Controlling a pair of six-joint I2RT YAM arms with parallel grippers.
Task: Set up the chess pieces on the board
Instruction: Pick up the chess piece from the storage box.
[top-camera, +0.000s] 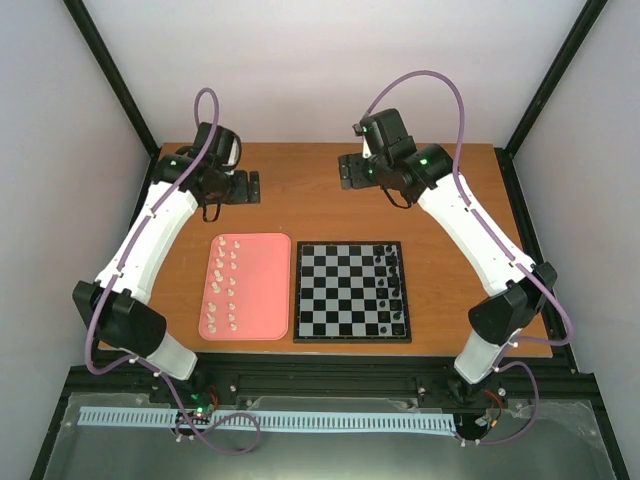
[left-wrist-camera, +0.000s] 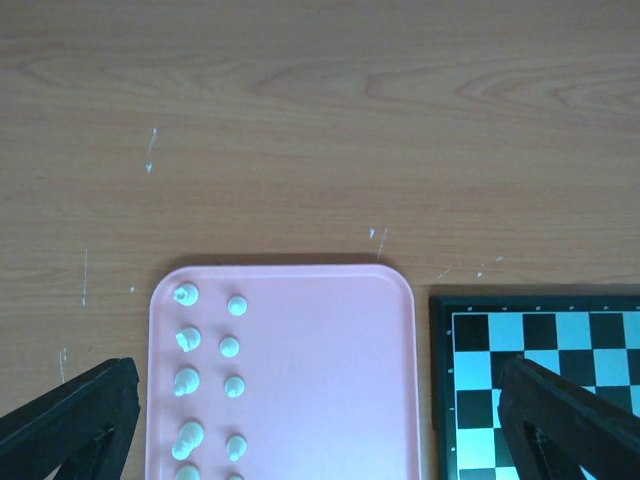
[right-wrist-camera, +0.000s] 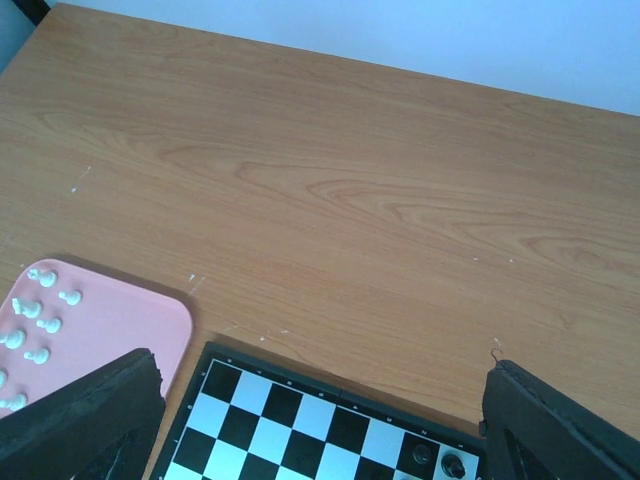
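Note:
Tiny white chess pieces (top-camera: 231, 281) stand in two columns on the left side of a pink tray (top-camera: 268, 290); the left wrist view shows several of these pieces (left-wrist-camera: 187, 381) on the tray (left-wrist-camera: 320, 350). The board (top-camera: 330, 291), black and pale checked, lies just right of the tray, and small black figures (top-camera: 393, 290) fill its two right-hand columns. My left gripper (top-camera: 245, 187) hovers open over bare table behind the tray, holding nothing. Behind the board, my right gripper (top-camera: 351, 170) is also open and empty. In the right wrist view the board (right-wrist-camera: 300, 410) lies between its fingertips (right-wrist-camera: 565, 425).
The wooden table (top-camera: 300, 200) runs behind the tray and board. Black frame posts and pale walls enclose it. Both arm bases sit at the near edge. In the left wrist view the board's corner (left-wrist-camera: 540, 345) lies right of the tray.

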